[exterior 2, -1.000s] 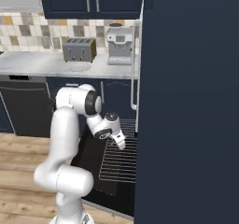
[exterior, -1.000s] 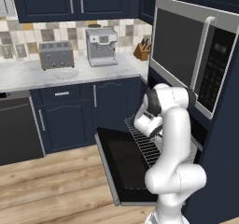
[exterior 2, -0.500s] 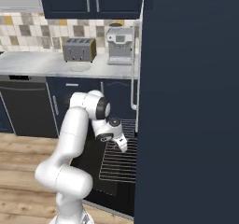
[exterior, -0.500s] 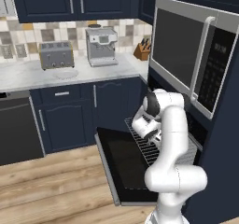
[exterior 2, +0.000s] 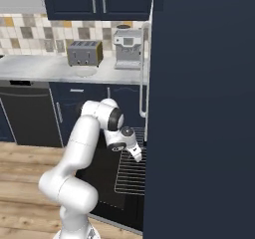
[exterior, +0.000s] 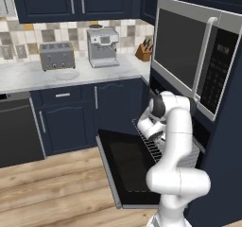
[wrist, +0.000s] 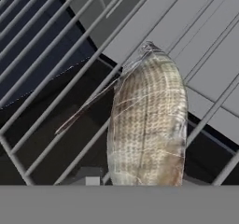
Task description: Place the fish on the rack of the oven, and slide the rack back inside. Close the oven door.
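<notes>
The wire rack point(wrist: 56, 106), pulled out over the open oven door point(exterior: 127, 169), is below the fish point(wrist: 147, 125) held in the gripper.

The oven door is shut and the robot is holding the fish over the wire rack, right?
Not quite. The oven door is open, folded down flat, as the left base view shows. The rest holds: the gripper has the fish over the pulled-out rack.
</notes>
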You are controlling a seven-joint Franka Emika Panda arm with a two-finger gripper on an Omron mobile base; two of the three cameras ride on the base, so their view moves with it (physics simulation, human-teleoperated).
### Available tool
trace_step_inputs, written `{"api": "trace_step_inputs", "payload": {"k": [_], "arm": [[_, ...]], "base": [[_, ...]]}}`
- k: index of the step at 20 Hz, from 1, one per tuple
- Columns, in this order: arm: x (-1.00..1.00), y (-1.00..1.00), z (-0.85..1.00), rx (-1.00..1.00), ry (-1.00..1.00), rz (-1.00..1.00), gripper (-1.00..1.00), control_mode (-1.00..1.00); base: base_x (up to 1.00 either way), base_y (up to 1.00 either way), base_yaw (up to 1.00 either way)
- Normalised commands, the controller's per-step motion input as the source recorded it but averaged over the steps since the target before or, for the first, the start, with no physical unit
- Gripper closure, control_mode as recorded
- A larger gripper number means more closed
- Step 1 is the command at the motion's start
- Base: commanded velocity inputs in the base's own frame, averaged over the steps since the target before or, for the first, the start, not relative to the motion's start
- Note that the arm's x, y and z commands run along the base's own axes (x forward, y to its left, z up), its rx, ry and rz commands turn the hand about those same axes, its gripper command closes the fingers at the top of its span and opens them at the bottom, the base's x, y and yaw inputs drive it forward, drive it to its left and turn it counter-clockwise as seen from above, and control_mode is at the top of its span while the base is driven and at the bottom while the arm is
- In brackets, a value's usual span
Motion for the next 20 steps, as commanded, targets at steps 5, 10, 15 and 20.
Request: {"api": "trace_step_inputs", "payload": {"k": [5,10,15,20], "arm": [[-0.11,0.02,0.13,0.00,0.00,0.00,-1.00,-1.00],[-0.33,0.01,0.46,0.00,0.00,0.00,-1.00,-1.00],[-0.39,0.11,0.60,-0.01,0.00,0.00,-1.00,-1.00],[-0.17,0.34,0.57,-0.06,0.00,0.00,-1.00,-1.00]], "base": [[0.00,0.00,0.00],[0.00,0.00,0.00],[0.00,0.00,0.00],[0.00,0.00,0.00]]}}
